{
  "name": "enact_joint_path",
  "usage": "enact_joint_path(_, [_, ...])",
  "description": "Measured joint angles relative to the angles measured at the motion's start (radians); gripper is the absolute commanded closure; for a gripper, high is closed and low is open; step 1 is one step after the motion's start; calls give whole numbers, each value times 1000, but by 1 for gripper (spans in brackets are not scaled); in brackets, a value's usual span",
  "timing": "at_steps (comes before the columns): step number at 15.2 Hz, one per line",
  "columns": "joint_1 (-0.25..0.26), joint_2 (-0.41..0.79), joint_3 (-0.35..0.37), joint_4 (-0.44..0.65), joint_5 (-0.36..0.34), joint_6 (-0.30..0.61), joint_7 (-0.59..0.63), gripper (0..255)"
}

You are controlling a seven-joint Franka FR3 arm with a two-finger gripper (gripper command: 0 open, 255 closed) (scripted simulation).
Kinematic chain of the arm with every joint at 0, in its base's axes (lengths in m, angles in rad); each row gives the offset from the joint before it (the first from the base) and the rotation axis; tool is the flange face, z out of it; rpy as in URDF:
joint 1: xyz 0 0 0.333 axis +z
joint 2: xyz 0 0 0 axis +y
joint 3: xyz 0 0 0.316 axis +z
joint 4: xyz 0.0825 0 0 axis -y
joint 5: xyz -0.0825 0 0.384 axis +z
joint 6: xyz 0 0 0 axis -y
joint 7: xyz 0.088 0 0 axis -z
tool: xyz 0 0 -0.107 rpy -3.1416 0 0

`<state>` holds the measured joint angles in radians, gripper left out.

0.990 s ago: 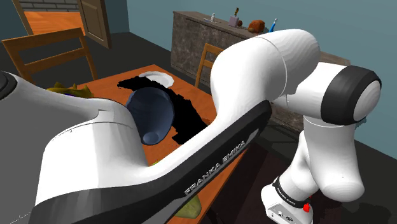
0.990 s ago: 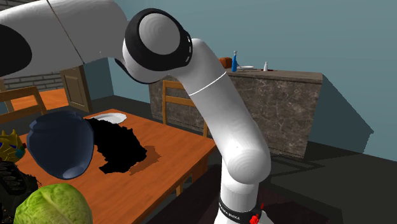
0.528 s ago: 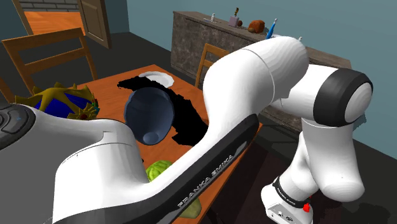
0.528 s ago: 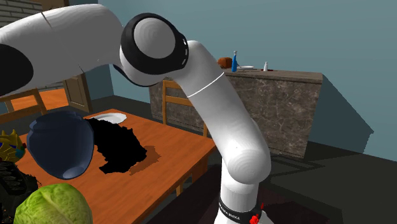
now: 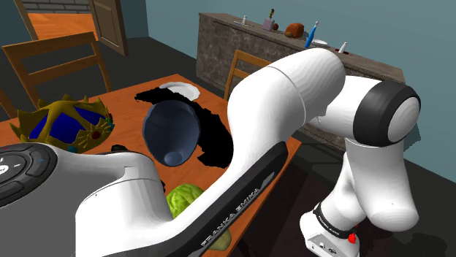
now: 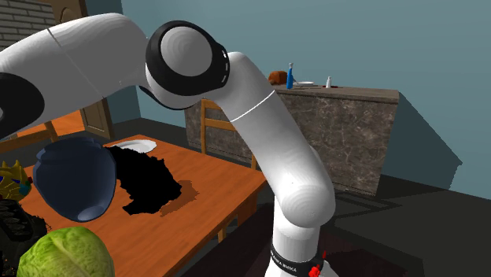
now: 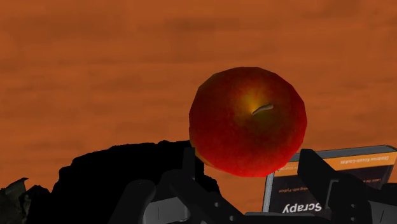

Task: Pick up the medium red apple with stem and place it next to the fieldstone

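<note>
Apple (image 7: 248,121), red with a yellow patch round its short stem, shows in the wrist view over the orange wooden table (image 7: 95,63), stem toward the camera. The gripper (image 7: 250,158) straddles it with jaws wide. The fingers (image 7: 321,178) flank the apple's lower half, their tips short of its widest part, and they do not clasp it. By one finger lies the stone (image 7: 121,175), a jagged pure-black mass close to the apple. Behind the other finger lies a book (image 7: 286,191) with an orange band and lettering on its cover

In the shoulder view the white arm (image 5: 278,109) sweeps from 3 o'clock down to 7 o'clock and covers the near table. Past it stands a dark blue bowl (image 5: 172,131). The stone touches the bowl at its 3 o'clock, and a white plate (image 5: 181,89) sits at its 12 o'clock. A gold and blue crown (image 5: 62,124) is at the bowl's 9 o'clock and a green cabbage (image 5: 184,201) at its 6 o'clock. A chair (image 5: 51,62) stands behind the crown, and a stone-faced counter (image 5: 241,44) with small things on top runs at the picture's 1 o'clock

The second exterior view looks across the same table from lower down. Here the cabbage is large at 7 o'clock, the bowl is above it, the stone is at the bowl's 3 o'clock, and the plate is at the bowl's 2 o'clock. The arm arches overhead from its base at 5 o'clock
</note>
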<state>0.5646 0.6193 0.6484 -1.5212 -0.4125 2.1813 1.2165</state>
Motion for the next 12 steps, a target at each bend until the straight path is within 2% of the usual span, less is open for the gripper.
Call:
enact_joint_path(3, [0,0,0,-1,0,1,0,255])
enact_joint_path(4, [0,0,0,-1,0,1,0,0])
enact_joint_path(10, [0,0,0,-1,0,1,0,0])
enact_joint_path(12, [-6,-22,10,6,13,-25,-6,0])
